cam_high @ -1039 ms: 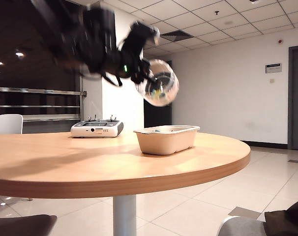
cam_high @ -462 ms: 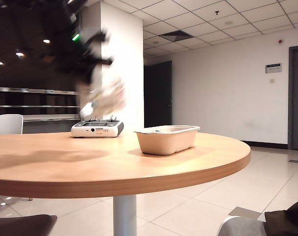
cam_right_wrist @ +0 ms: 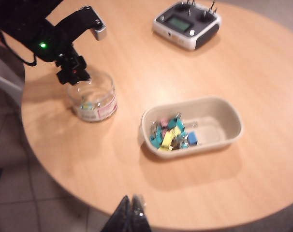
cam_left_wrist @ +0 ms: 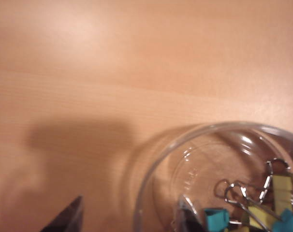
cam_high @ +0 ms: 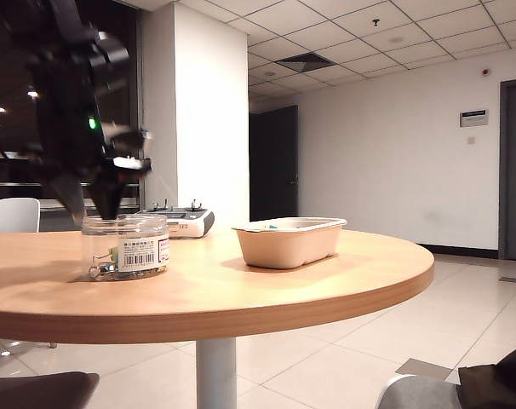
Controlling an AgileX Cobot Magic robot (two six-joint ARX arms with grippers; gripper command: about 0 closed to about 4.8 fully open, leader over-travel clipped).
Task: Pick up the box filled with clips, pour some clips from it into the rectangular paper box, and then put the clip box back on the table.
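Clip box (cam_high: 126, 247) on table (cam_high: 283, 290), left of paper box (cam_high: 289, 241).

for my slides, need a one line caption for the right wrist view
Jar upright on the table, left hand at its rim; clips lie in the tray.

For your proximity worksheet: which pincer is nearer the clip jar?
Left. The left pincer sits at the clip jar rim; the right pincer hangs in front of the paper tray.

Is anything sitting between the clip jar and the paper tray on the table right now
Nothing visible does. The clip jar stands upright on the table, the left gripper at its rim. Bare wood separates it from the paper tray. The remote lies farther back; the right gripper hangs clear.
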